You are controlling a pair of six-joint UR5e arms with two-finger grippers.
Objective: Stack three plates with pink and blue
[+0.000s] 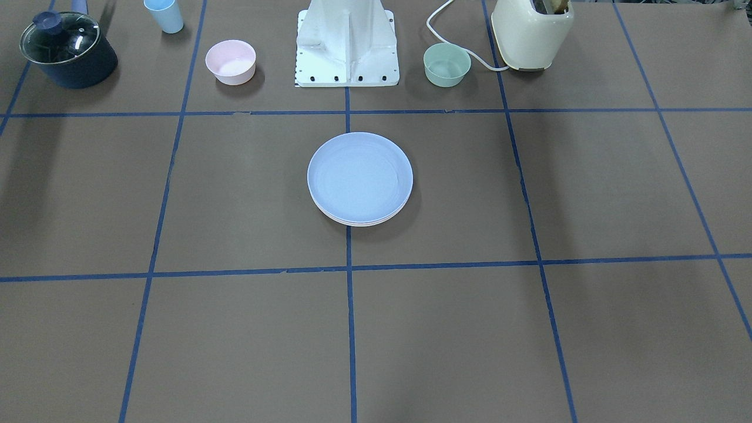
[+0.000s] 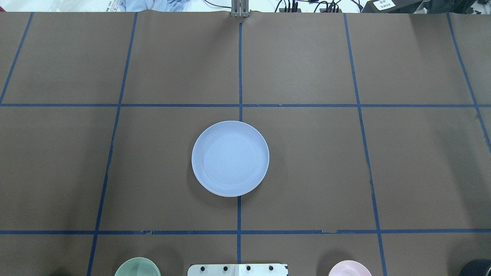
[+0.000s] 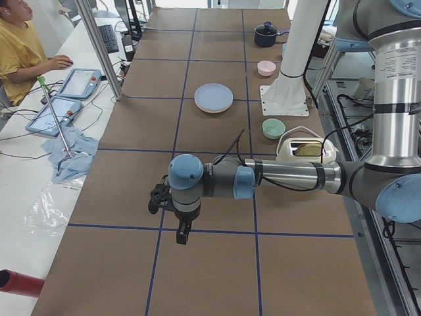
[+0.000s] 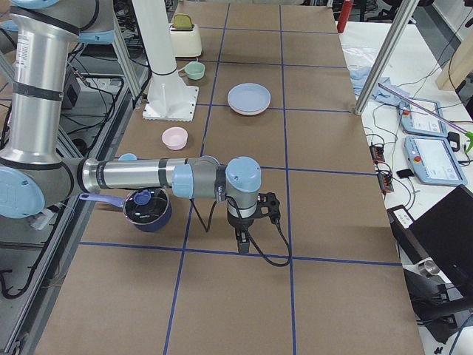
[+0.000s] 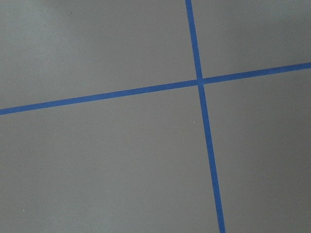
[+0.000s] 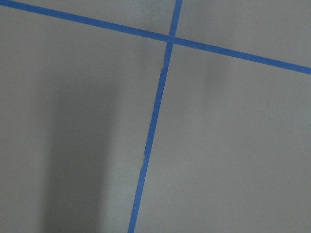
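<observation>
On the brown table (image 2: 307, 172), the plate stack (image 1: 359, 176) sits centred, my left gripper (image 3: 181, 238) far left, right gripper (image 4: 242, 246) far right (neither nearer). Fingers apart or together, I cannot tell.

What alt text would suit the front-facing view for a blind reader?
A stack of plates, blue on top, sits at the middle of a brown table. Along the top: pot, cup, pink bowl, robot base, green bowl, toaster.
</observation>
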